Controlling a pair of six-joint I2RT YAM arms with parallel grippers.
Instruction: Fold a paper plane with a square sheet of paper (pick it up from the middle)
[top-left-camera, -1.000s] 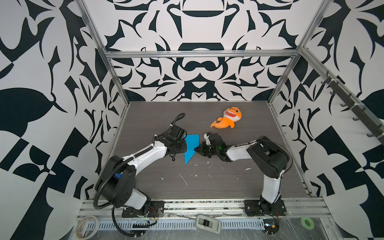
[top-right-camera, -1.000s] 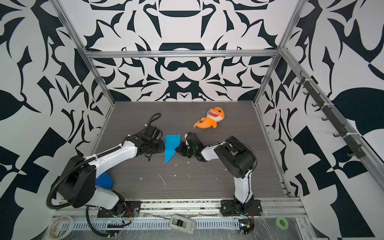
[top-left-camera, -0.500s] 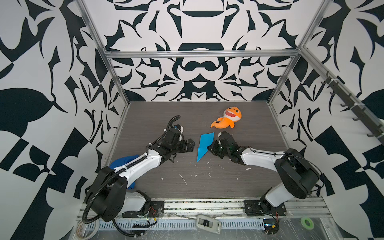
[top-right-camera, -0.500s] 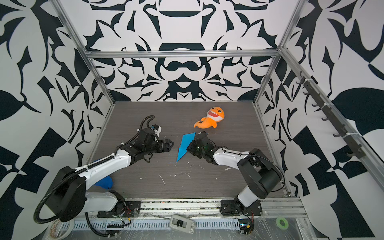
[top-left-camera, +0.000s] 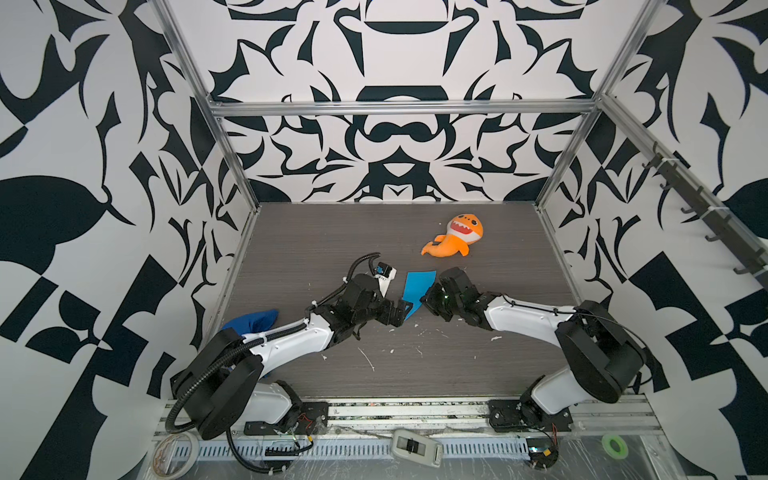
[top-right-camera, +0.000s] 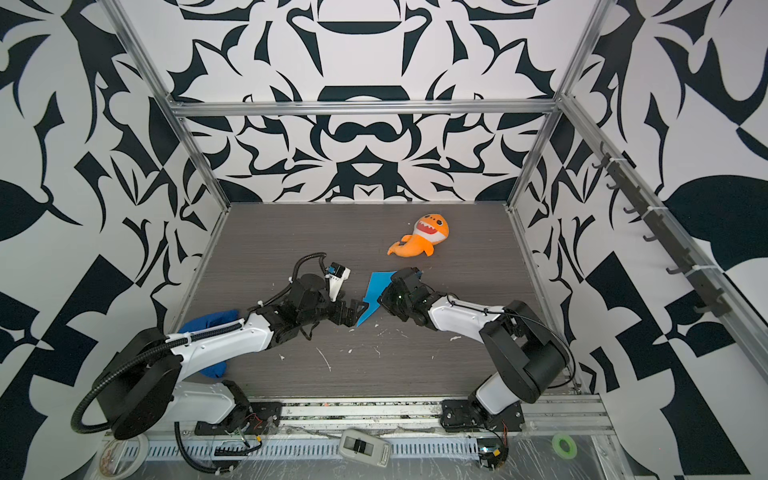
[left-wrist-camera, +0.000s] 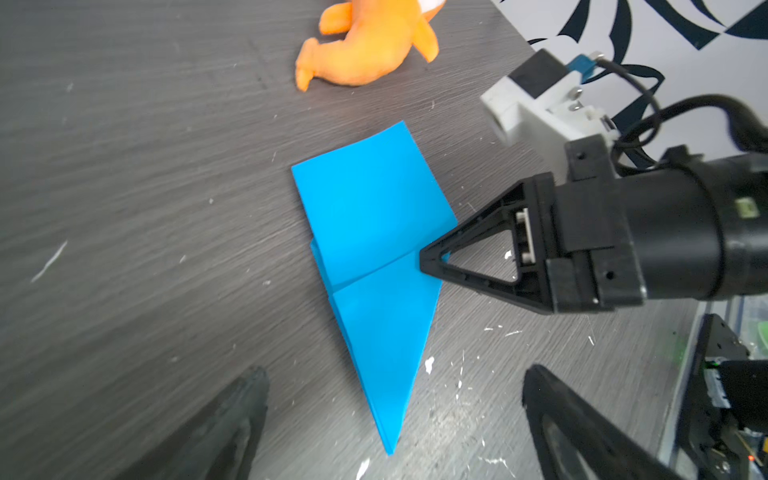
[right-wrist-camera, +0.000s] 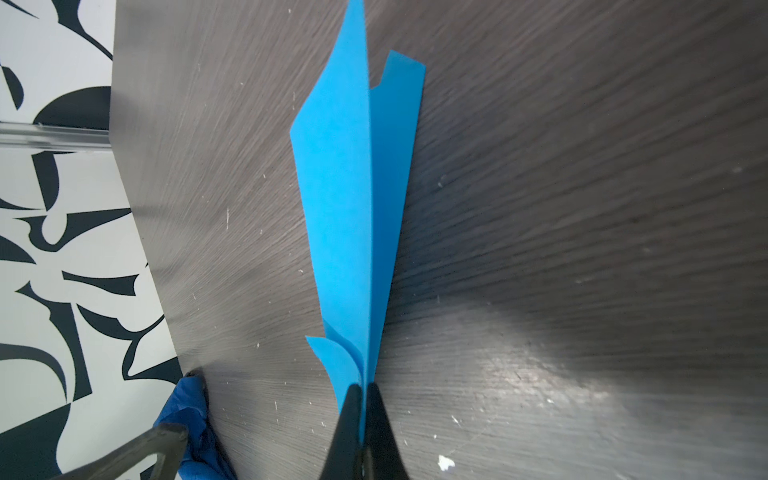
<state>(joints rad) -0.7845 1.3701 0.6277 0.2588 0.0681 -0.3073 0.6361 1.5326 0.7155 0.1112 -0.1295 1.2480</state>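
The square sheet of paper (top-left-camera: 417, 291) (top-right-camera: 376, 291), bright blue, is folded into a narrow pointed paper plane shape with a centre crease (right-wrist-camera: 353, 208). It sits low over the middle of the dark table (top-left-camera: 316, 232). My right gripper (top-left-camera: 428, 297) (top-right-camera: 384, 297) (right-wrist-camera: 361, 388) is shut on its long edge about halfway along, as the left wrist view shows (left-wrist-camera: 424, 259). My left gripper (top-left-camera: 401, 313) (top-right-camera: 359, 311) (left-wrist-camera: 392, 376) stands open at the paper's pointed near tip (left-wrist-camera: 390, 449), with a finger on either side and not touching it.
An orange shark plush (top-left-camera: 455, 241) (top-right-camera: 422, 239) (left-wrist-camera: 365, 45) lies behind the paper to the right. A dark blue cloth (top-left-camera: 253, 320) (top-right-camera: 208, 322) (right-wrist-camera: 187, 419) lies by the left wall, under the left arm. White flecks dot the table's front half.
My left gripper has opened, let go of the paper and come back to its pointed tip. The right gripper has carried the paper to the right.
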